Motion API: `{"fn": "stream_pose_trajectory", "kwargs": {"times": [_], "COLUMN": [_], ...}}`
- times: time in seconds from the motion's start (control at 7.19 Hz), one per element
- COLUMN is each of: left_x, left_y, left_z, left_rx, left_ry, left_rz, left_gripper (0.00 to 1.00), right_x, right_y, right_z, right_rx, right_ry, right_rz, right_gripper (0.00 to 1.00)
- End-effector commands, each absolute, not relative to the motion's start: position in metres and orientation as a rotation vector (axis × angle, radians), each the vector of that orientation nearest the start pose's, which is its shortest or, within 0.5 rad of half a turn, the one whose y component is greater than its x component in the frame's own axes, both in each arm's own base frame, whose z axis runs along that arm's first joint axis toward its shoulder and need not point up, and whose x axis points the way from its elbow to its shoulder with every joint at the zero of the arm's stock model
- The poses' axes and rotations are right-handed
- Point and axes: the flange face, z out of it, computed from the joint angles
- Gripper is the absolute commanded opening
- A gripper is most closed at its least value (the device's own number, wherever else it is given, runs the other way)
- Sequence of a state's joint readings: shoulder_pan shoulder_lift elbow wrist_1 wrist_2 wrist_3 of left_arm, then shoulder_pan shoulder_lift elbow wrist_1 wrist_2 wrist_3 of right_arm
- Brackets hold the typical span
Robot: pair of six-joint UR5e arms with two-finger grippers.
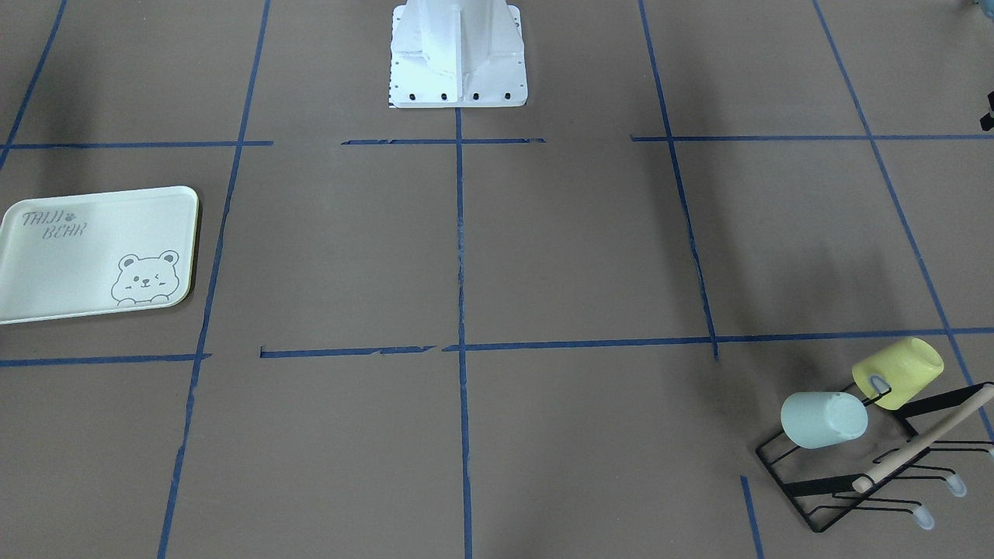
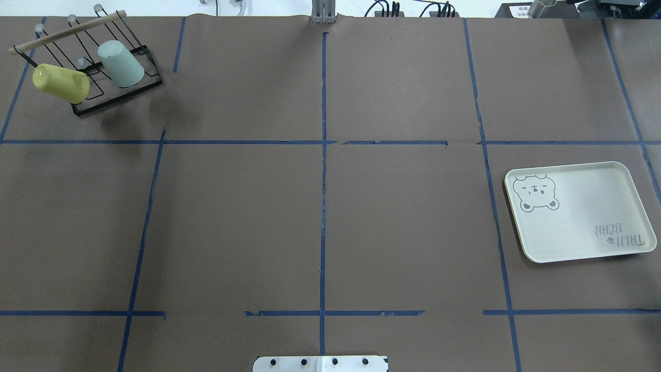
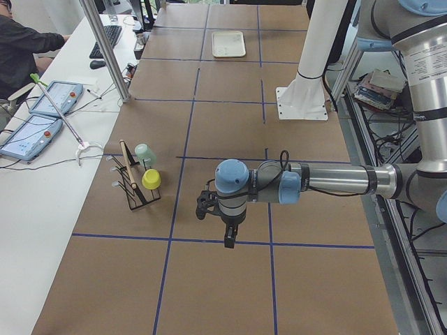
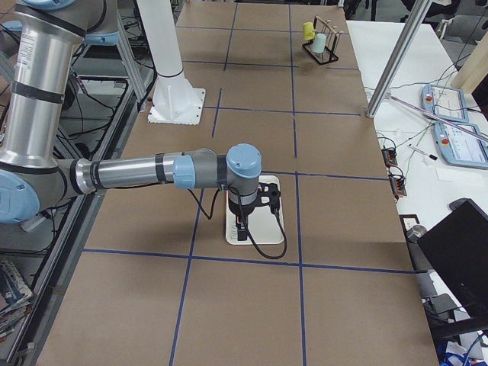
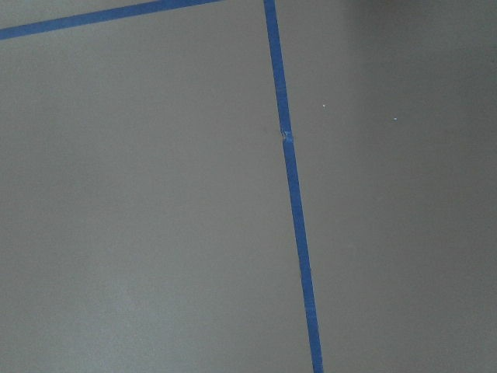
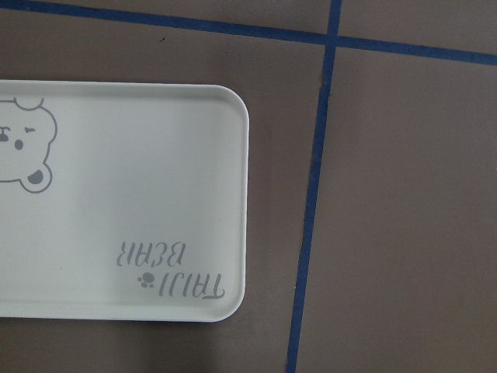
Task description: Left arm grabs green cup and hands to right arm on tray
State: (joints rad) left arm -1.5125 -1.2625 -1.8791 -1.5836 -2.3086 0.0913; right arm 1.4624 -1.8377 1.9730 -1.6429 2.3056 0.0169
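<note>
green cup on rack, yellow cup just beside, wooden bar behind, table open toward tray

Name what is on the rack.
The rack holds the green cup and a yellow cup, tilted; other prongs stand bare. Prongs inside the cups are hidden.

The tray carries grey "TAIJI BEAR" lettering; no other text is legible.

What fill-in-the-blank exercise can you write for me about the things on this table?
The green cup sits on a black wire ___. Beside it sits a ___ cup. The tray has a winking ___ drawn on it.
Missing words: rack; yellow; bear.
</note>
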Motion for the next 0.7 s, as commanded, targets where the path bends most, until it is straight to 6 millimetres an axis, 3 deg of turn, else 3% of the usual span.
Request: {"fn": "stream_pose_trajectory", "kwargs": {"times": [0.0, 0.42, 0.56], "left_x": [-0.045, -0.044, -0.043], "left_y": [-0.367, -0.37, -0.384], "left_z": [0.64, 0.638, 0.627], "left_rx": [0.027, 0.032, 0.062], "left_ry": [0.737, 0.735, 0.733], "left_rz": [0.151, 0.156, 0.158], "left_gripper": [1.0, 1.0, 1.0], "right_x": [0.025, 0.025, 0.025], "right_y": [-0.386, -0.386, -0.388], "right_z": [0.587, 0.587, 0.586], "right_rx": [0.014, 0.014, 0.017], "right_ry": [-0.737, -0.737, -0.737], "right_rz": [-0.111, -0.111, -0.112], "right_gripper": [1.0, 1.0, 1.0]}}
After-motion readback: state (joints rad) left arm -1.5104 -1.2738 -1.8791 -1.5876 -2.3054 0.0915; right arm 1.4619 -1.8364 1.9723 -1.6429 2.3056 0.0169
